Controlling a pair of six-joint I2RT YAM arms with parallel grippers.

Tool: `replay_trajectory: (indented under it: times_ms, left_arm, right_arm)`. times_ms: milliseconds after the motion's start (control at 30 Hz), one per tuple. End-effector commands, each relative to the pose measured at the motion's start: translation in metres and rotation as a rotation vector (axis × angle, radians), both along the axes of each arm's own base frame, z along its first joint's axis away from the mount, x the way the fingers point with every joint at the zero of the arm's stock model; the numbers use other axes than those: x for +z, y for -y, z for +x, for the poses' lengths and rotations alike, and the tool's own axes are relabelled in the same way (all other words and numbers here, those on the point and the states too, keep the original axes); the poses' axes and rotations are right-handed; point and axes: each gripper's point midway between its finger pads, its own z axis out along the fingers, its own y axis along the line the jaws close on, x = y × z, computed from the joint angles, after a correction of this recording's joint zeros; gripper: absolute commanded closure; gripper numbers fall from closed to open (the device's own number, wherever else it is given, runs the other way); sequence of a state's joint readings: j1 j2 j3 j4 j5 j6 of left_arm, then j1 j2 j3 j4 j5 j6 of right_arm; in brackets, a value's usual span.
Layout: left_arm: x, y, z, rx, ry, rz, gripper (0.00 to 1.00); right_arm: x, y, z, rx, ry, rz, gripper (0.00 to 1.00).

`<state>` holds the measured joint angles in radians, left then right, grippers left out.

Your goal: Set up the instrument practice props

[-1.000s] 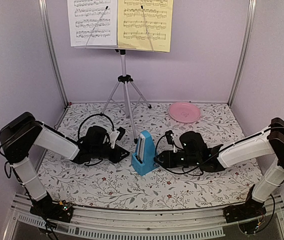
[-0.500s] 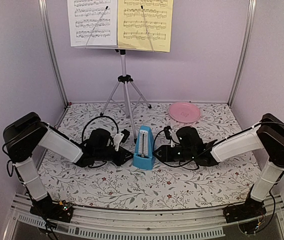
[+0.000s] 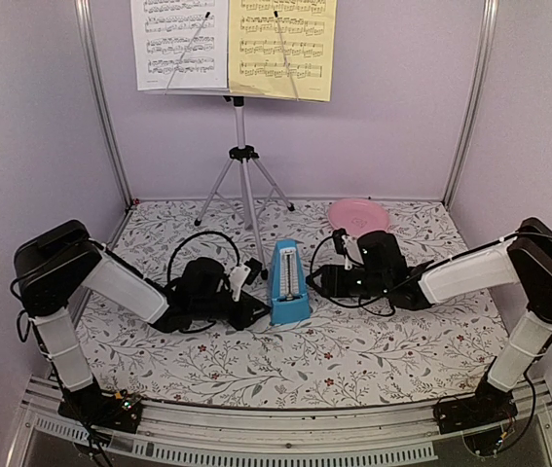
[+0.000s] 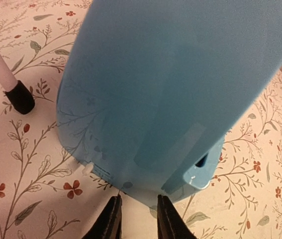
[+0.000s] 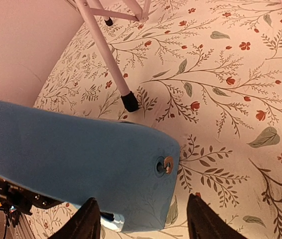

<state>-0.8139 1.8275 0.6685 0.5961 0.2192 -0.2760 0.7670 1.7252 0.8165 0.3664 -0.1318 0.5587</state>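
The smooth blue pyramid metronome [image 3: 288,282] stands upright, tip upward, the right hand [image 5: 141,198] released, the left hand [image 4: 138,197] I cannot tell.

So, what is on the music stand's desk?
Two sheets of music stand side by side on it: a white sheet on the left, a yellow sheet on the right, each under a thin wire arm. They cover the desk, and the picture cuts off their tops.
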Motion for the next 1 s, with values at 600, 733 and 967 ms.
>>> replay_trajectory:
  times_ms: [600,733,967]
  left_arm:
    - [0.046,-0.014,0.012,0.061,0.135,-0.038,0.69]
    - [0.047,-0.015,0.012,0.061,0.137,-0.037,0.69]
    - [0.047,-0.014,0.013,0.061,0.142,-0.033,0.69]
  right_arm:
    - [0.074,-0.041,-0.045,0.136,0.172,0.05,0.03]
    - [0.07,-0.042,-0.034,0.079,0.157,0.024,0.05]
    - [0.067,-0.043,-0.025,0.041,0.15,-0.003,0.16]
